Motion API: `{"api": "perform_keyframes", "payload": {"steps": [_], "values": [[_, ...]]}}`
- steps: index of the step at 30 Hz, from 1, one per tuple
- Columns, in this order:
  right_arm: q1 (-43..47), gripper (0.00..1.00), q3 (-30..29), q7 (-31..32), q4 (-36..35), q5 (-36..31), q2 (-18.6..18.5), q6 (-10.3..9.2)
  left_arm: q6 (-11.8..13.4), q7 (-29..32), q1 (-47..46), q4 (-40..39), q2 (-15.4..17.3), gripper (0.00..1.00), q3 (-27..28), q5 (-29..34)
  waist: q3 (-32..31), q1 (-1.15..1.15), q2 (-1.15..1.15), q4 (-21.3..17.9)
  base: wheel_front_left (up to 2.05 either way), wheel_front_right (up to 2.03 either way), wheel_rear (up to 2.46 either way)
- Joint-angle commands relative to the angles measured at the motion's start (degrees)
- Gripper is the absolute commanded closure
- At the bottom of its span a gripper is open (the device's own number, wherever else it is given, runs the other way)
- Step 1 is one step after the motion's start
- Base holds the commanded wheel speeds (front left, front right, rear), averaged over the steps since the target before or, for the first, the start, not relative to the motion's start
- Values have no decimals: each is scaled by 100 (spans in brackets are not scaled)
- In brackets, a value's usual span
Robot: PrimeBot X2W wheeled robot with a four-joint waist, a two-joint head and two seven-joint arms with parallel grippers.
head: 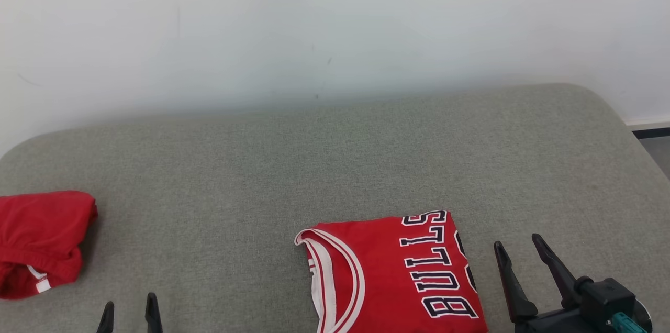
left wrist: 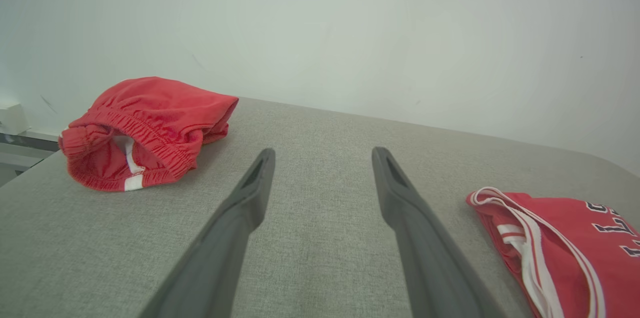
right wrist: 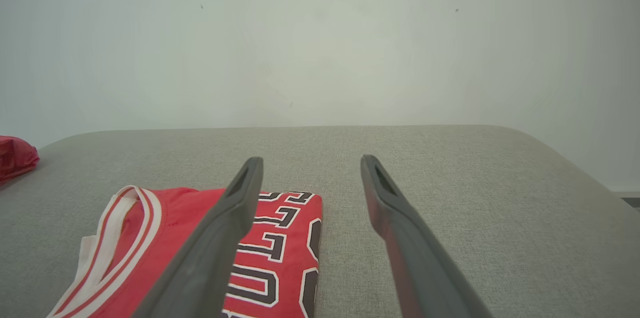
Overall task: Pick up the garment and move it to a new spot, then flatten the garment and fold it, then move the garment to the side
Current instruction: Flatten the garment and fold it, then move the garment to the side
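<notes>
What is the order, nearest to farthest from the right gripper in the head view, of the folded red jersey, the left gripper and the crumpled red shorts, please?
1. Folded red jersey, just left of the right gripper.
2. Left gripper, at the lower left.
3. Crumpled red shorts, at the far left edge.

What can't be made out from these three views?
- jersey: near part cut off by the head view's bottom edge; lower fold layers hidden by the top layer.
- Jersey lettering: right wrist view, partly behind the right pincer.
- red shorts: cut by the head view's left edge.
- left pincer: head view, cut off below the tips.
</notes>
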Motion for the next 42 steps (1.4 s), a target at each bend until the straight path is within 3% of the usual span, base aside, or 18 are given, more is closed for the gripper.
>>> {"api": "perform_keyframes", "payload": {"steps": [1,37,42], "values": [[71,0,13,-80,91,85,-69,-15,-10,-18,115,-10,-6,0,62,21,-43,0,0,12,0,0,0],[226,0,-133,-190,256,50,-58,-15,18,-18,436,139,-7,0,28,88,-79,0,0,185,0,0,0],[72,0,-50,531,233,411,-12,-15,60,-18,438,121,-7,0,-16,55,-69,0,0,221,0,0,0]]}}
